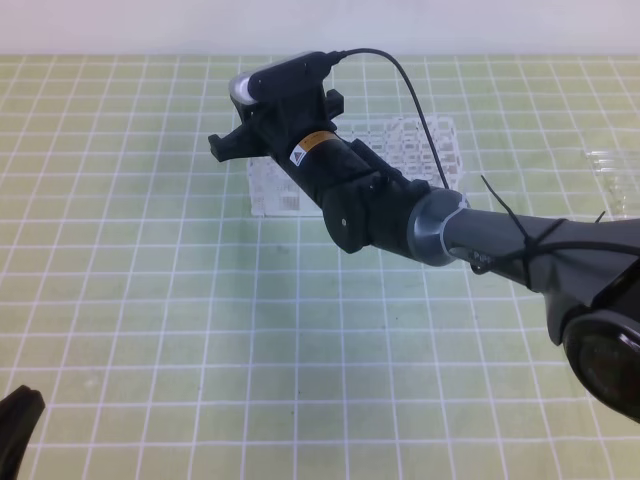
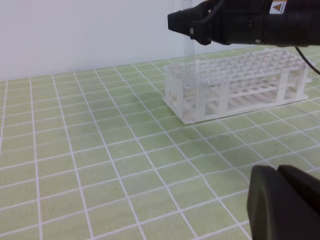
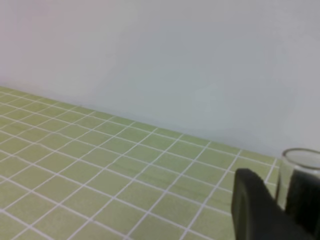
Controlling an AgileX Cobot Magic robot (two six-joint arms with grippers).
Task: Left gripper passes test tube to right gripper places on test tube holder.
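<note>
My right gripper (image 1: 277,122) reaches in from the right and hangs over the left end of the white test tube holder (image 1: 420,150). It is shut on the clear test tube (image 2: 189,65), which hangs upright from it. In the left wrist view the right gripper (image 2: 190,27) holds the tube's top, and the tube's lower part overlaps the near left corner of the holder (image 2: 240,85). The right wrist view shows the tube's open rim (image 3: 300,160) between the right gripper's (image 3: 282,205) black fingers. My left gripper (image 1: 18,425) (image 2: 282,200) rests low at the front left, shut and holding nothing.
A bunch of clear tubes (image 1: 615,175) lies at the right edge of the green gridded mat (image 1: 150,300). The right arm (image 1: 500,235) stretches across the right half of the mat. A white wall stands behind the holder.
</note>
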